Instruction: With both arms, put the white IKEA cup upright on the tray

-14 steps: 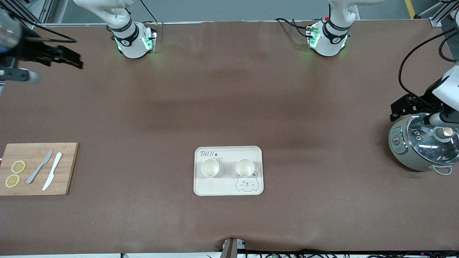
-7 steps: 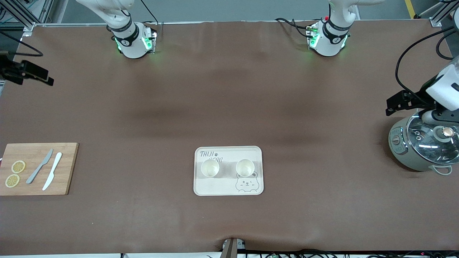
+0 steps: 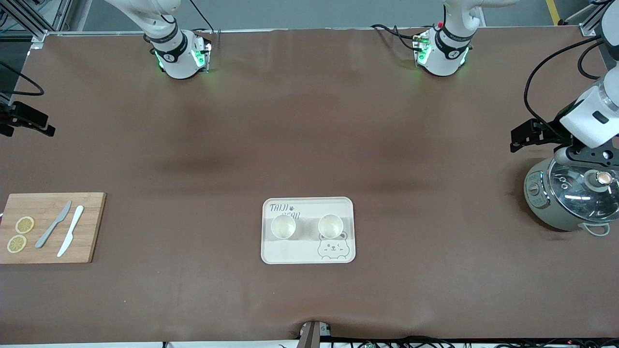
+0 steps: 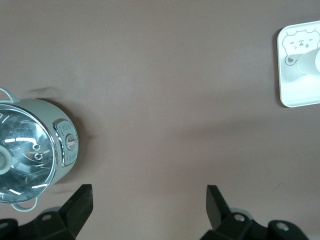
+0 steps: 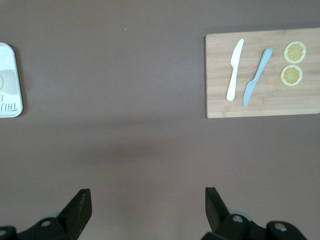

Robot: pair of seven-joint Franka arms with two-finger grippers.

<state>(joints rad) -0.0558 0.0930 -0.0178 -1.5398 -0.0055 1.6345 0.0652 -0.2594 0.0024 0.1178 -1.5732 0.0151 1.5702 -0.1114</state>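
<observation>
I saw two white cups point(image 3: 283, 226) point(image 3: 331, 225) standing upright on the cream bear-print tray point(image 3: 308, 253). My left gripper point(image 4: 149, 206) hung wide open beside the grey-green pot point(image 3: 570, 199); my right gripper point(image 5: 146, 208), equally spread, hung over bare brown table point(image 3: 309, 135).

Brown table point(image 3: 309, 125) (matte, faintly creased), grey floor point(image 3: 309, 12) above its edge

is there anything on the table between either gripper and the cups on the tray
Nothing visible. Both cups stand upright on the tray; only bare table lies between it and the open left gripper and the open right gripper.
</observation>
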